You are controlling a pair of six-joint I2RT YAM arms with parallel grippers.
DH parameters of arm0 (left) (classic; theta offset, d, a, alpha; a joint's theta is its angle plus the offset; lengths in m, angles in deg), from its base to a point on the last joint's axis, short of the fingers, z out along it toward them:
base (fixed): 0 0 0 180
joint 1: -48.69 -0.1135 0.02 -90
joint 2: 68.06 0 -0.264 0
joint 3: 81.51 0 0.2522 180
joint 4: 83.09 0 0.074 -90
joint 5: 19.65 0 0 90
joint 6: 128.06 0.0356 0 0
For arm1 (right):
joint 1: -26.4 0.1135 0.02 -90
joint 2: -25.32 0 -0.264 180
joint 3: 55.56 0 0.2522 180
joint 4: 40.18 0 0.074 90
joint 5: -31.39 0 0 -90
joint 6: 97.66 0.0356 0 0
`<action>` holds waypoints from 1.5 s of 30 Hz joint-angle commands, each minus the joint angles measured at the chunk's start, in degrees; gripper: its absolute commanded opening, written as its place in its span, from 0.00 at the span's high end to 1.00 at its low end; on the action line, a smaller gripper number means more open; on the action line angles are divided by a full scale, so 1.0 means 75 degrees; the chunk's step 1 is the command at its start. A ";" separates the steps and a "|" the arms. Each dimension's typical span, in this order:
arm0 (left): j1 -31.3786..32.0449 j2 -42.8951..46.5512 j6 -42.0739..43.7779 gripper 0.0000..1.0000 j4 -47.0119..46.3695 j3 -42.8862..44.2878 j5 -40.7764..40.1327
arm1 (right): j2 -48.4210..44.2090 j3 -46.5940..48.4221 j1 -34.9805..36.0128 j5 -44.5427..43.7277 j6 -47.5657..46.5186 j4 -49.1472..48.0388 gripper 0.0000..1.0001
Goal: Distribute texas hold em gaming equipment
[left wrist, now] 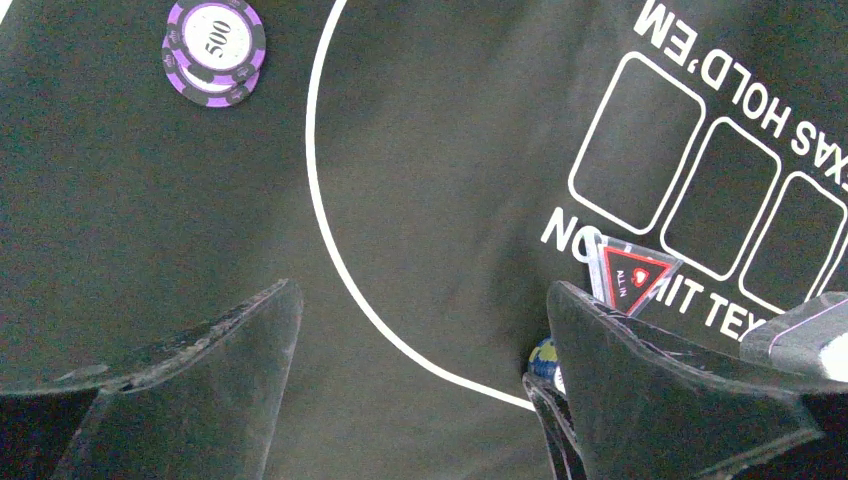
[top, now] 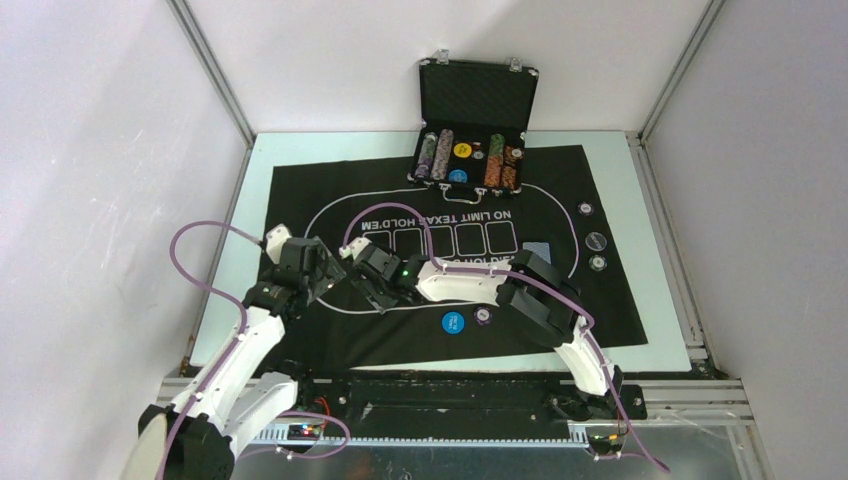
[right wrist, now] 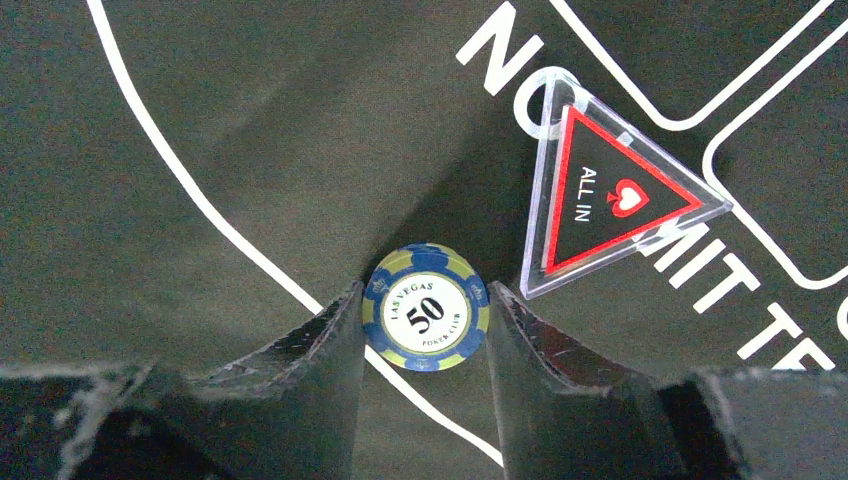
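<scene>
My right gripper (right wrist: 425, 292) is shut on a blue-and-yellow "50" chip (right wrist: 425, 322), one finger against each side of its rim, low over the mat's white oval line. A clear triangular "ALL IN" marker (right wrist: 610, 200) lies on the mat just beyond it. My left gripper (left wrist: 420, 300) is open wide and empty, close to the left of the right gripper (top: 375, 290); a sliver of the same chip (left wrist: 543, 358) shows past its right finger. Two stacked purple "500" chips (left wrist: 213, 42) lie on the mat ahead of it. In the top view the left gripper (top: 322, 272) sits at the mat's left.
The open black case (top: 472, 150) with rows of chips stands at the mat's far edge. A blue round button (top: 452, 322) and a purple chip (top: 484, 316) lie near the front. Three chips (top: 597, 241) and a blue-backed card (top: 538, 250) lie at the right.
</scene>
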 commanded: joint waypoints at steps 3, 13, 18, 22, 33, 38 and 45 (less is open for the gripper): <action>-0.0053 0.0092 -0.0051 0.00 -0.0196 -0.0041 0.0030 | -0.0159 0.0201 0.0004 -0.0172 0.0084 -0.0231 0.60; -0.0058 0.0097 -0.0039 0.00 -0.0213 -0.0053 0.0078 | -0.0429 0.0178 -0.0044 0.0003 0.0156 -0.0274 0.66; -0.0064 0.0101 -0.0039 0.00 -0.0234 -0.0055 0.0084 | -0.0506 0.0152 -0.0066 0.0001 0.0155 -0.0282 0.67; -0.0061 0.0104 -0.0027 0.00 -0.0239 -0.0055 0.0094 | -0.0583 0.0141 -0.0087 0.0025 0.0187 -0.0302 0.68; -0.0059 0.0100 -0.0009 0.00 -0.0261 -0.0063 0.0145 | -0.0862 -0.0002 -0.0159 -0.0041 0.0172 -0.0389 0.70; -0.0058 0.0088 0.0016 0.00 -0.0273 -0.0056 0.0185 | -0.1082 -0.0139 -0.0247 -0.0054 0.0237 -0.0405 0.72; -0.0065 0.0019 0.0131 0.00 -0.0358 -0.0057 0.0398 | -0.2112 -0.1201 -0.0656 -0.0348 0.0567 -0.0278 0.73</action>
